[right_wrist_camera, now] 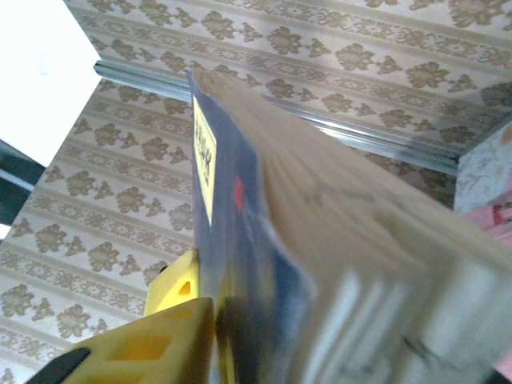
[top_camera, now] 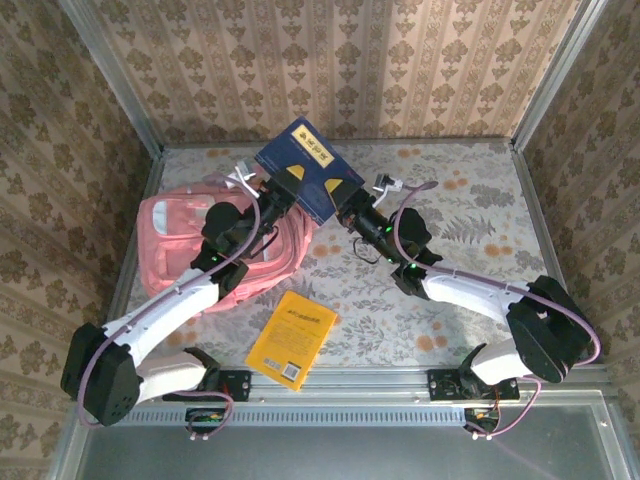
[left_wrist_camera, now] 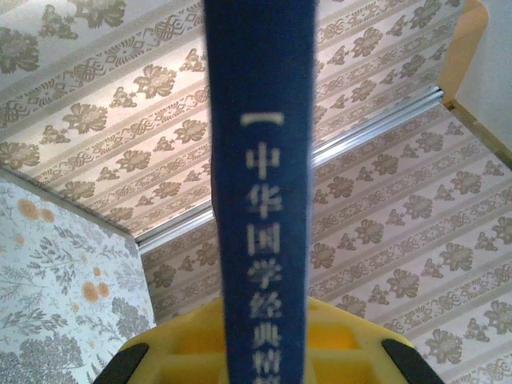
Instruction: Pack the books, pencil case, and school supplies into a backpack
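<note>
Left gripper (top_camera: 288, 181) clamped on navy book (top_camera: 300, 150) | right gripper (top_camera: 341, 196) at its edge, grip unclear to me | I would lower it level into backpack (top_camera: 170, 222).

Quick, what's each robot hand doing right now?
Left gripper: closed, holding the thick dark navy book with a yellow label.
Right gripper: at the same book, one finger against its cover; grip cannot be told.

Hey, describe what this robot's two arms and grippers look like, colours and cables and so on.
The left arm and right arm share white shells, black joints and black bases, each trailed by a looping lilac cable. Small green lights dot the right arm. The left gripper and right gripper are black with bright yellow fingers.
</note>
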`<state>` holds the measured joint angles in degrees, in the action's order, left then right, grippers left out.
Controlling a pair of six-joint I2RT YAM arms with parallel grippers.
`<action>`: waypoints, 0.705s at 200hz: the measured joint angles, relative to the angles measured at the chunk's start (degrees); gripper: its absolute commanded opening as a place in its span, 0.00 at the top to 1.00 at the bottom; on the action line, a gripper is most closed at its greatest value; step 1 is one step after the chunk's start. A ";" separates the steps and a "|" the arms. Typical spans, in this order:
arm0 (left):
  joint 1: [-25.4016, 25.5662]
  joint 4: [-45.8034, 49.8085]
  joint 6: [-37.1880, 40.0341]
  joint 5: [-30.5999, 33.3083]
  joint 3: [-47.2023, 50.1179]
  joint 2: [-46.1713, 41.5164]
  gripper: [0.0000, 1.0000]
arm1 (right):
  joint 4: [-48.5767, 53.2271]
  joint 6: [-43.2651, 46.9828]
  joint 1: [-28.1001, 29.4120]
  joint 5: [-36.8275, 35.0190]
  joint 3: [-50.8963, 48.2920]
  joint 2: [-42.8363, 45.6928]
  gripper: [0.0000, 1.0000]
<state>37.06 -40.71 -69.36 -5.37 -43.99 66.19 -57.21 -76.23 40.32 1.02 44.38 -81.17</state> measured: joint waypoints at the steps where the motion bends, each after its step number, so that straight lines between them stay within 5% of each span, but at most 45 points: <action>1: 0.00 0.00 0.02 0.07 0.00 -0.07 1.00 | -0.15 -0.17 0.04 -0.11 0.00 0.00 0.72; 65: 0.04 0.46 0.13 2.43 0.13 -0.31 1.00 | -2.99 1.42 0.37 -2.19 -1.90 1.20 0.64; 141: 0.04 0.57 0.11 2.64 0.15 -0.31 1.00 | -2.89 2.56 0.37 -2.36 -2.14 2.05 0.86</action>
<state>37.10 -40.14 -69.25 -2.72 -43.83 65.89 -60.10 -73.67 40.69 -1.34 42.24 -79.11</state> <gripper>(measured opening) 0.132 0.162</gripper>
